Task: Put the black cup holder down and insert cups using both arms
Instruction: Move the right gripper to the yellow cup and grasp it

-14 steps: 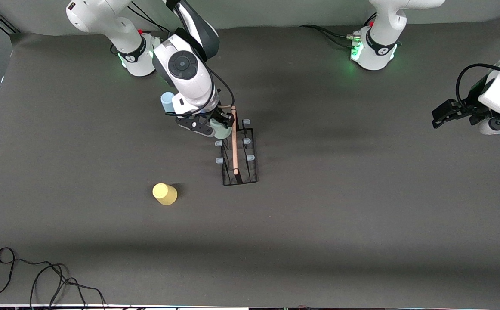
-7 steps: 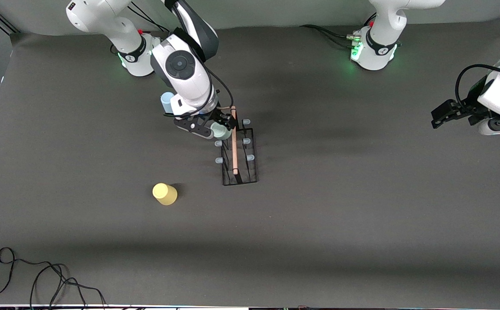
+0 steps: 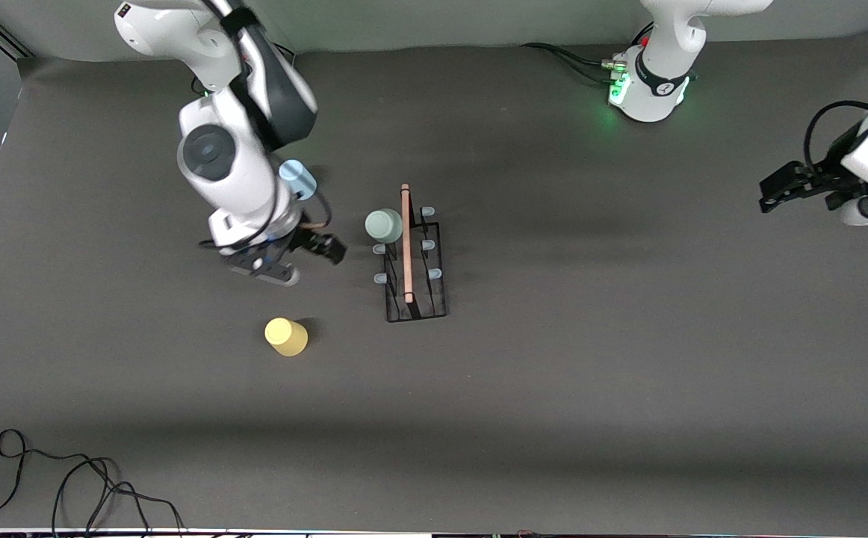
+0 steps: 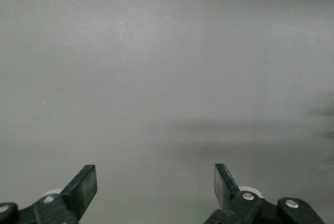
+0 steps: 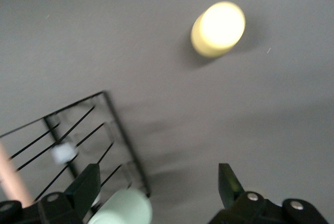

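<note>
Right pincer [image 3: 293,258]: released, fingers spread with nothing between them, up over the bare bench [image 3: 553,388] between the blue cup and the yellow cup, toward the right arm's end from the rack. In the right wrist view the pincer [image 5: 156,182] shows two parted fingers [image 5: 86,185] with the rack and the green cup at the frame's edge.
Blue cup [image 3: 296,179]: on the bench beside the right arm's wrist, farther from the front camera than the yellow cup.
Yellow cup [image 3: 286,336]: upside down on the bench, alone, nearer to the front camera than the right pincer; it also shows in the right wrist view [image 5: 218,29].
Green cup [image 3: 383,223]: upside down on a prong of the rack, at the rack's end farthest from the front camera, on the side toward the right arm; free of any pincer. Seen partly in the right wrist view [image 5: 124,208].
Rack [image 3: 415,258]: black wire, standing on the bench near its middle, wooden rod on top, five pale prong tips bare [image 5: 78,145].
Left pincer [image 3: 777,187]: released and empty, over the left arm's end of the bench, well apart from the rack; this arm waits. The left wrist view shows the pincer [image 4: 155,185] spread above bare bench.
</note>
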Controlling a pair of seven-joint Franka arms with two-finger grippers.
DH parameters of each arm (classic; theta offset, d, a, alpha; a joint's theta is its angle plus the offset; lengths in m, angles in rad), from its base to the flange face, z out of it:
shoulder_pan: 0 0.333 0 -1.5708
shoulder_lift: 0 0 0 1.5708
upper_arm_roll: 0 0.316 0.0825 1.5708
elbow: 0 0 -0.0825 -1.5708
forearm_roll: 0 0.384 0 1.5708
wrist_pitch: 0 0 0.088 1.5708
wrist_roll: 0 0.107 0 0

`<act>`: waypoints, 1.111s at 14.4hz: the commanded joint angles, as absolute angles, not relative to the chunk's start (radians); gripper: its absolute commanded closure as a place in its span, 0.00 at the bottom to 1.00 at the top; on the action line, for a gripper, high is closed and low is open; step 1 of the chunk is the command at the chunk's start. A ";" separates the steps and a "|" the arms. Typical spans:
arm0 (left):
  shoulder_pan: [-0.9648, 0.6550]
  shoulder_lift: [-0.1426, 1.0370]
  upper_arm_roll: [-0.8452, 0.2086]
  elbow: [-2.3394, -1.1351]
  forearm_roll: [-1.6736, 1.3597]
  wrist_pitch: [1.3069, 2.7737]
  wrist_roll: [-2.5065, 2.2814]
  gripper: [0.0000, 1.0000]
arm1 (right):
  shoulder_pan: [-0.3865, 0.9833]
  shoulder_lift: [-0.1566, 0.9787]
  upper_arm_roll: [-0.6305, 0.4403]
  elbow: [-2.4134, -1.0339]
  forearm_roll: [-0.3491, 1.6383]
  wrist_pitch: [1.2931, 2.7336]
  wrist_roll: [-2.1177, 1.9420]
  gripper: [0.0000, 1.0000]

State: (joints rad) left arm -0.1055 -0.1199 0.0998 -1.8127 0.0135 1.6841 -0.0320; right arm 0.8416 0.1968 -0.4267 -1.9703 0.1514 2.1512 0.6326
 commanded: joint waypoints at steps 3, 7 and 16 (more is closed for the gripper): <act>-0.087 -0.118 0.104 -1.793 0.023 1.646 0.006 0.00 | 0.738 0.380 -0.494 -1.918 0.215 2.296 0.310 0.00; -0.097 -0.120 0.101 -1.798 0.038 1.631 -0.012 0.00 | 0.696 0.486 -0.492 -1.881 0.365 2.411 0.197 0.00; -0.097 -0.123 0.100 -1.778 0.040 1.618 -0.018 0.00 | 0.696 0.666 -0.489 -1.778 0.472 2.440 0.138 0.00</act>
